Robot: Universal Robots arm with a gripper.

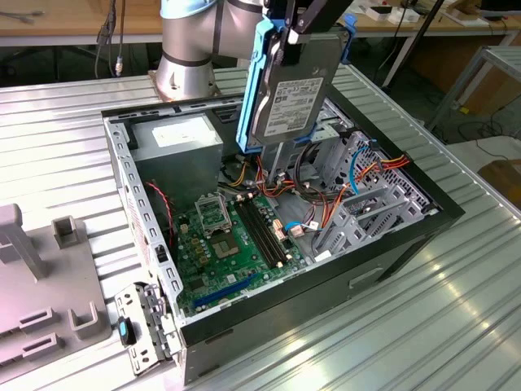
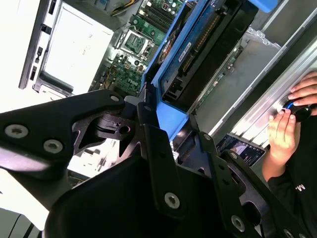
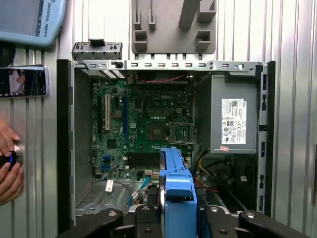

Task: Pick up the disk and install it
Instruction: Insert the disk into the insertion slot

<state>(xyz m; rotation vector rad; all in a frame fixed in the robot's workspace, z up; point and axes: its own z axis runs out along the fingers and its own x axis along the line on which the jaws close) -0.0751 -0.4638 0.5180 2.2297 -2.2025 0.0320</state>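
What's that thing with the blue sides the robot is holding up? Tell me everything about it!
The disk is a flat, dark-grey metal rectangle with a white printed label on its face and bright blue plastic rails along its edges. It hangs upright, tilted a little, in the air above the open computer case. The claw pinches its top end; nothing else touches it.

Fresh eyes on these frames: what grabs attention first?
The disk, blue-railed and held near upright in the gripper, hangs over the open computer case. Below it lies the green motherboard; in the first wrist view a person's hand sits beside the case.
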